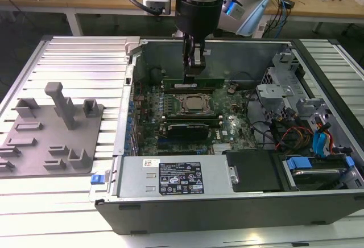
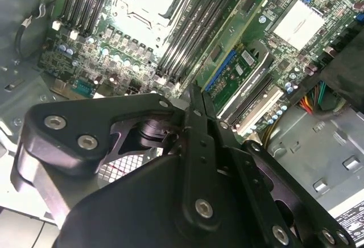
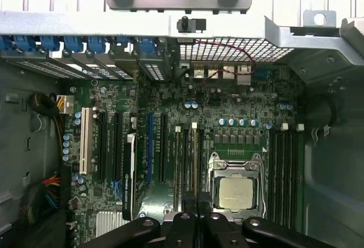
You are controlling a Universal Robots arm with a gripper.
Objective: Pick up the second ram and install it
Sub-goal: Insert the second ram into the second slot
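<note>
I'm looking at an open computer case [image 1: 227, 211] lying on a slatted table [image 1: 74, 60]. Its motherboard [image 1: 227, 124] carries a CPU [image 1: 193, 104] at the middle. In the first wrist view a white slot [image 3: 85, 140] sits well apart from the CPU. A power supply [image 1: 176, 177] lines the case's near edge. Cables [image 1: 290, 134] tangle on the exterior view's right, and a grey tray [image 1: 51, 128] rests outside on the left.
</note>
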